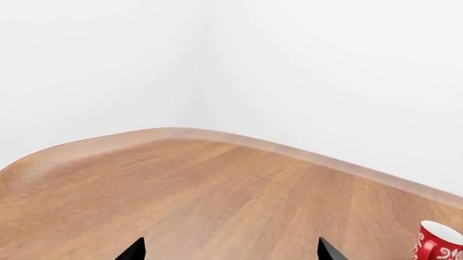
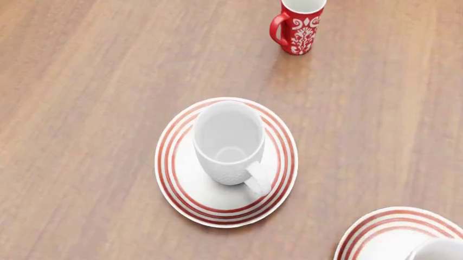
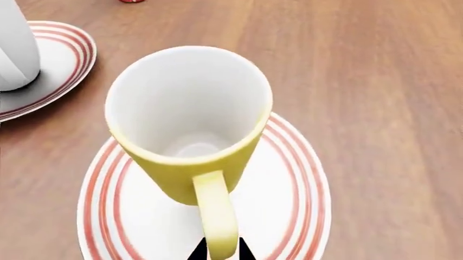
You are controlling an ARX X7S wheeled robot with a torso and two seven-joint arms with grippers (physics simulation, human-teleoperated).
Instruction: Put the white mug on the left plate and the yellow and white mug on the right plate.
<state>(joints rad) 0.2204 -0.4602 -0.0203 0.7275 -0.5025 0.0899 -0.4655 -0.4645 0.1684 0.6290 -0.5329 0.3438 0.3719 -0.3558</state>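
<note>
The white mug (image 2: pixel 227 143) stands upright on the left plate (image 2: pixel 181 189), handle toward me; both also show at the edge of the right wrist view, the mug (image 3: pixel 14 49) on the plate (image 3: pixel 62 59). The yellow and white mug (image 3: pixel 184 162) stands on the right plate (image 3: pixel 289 206). My right gripper (image 3: pixel 220 250) is shut on its yellow handle, one fingertip on each side. In the head view only the right plate's edge (image 2: pixel 376 238) and a bit of the mug's rim (image 2: pixel 441 250) show. My left gripper (image 1: pixel 231 250) is open and empty above bare table.
A red mug with white pattern (image 2: pixel 298 27) stands at the far side of the wooden table (image 2: pixel 87 108); it also shows in the left wrist view (image 1: pixel 437 246). The table's rounded corner (image 1: pixel 166 132) meets white walls beyond the left gripper.
</note>
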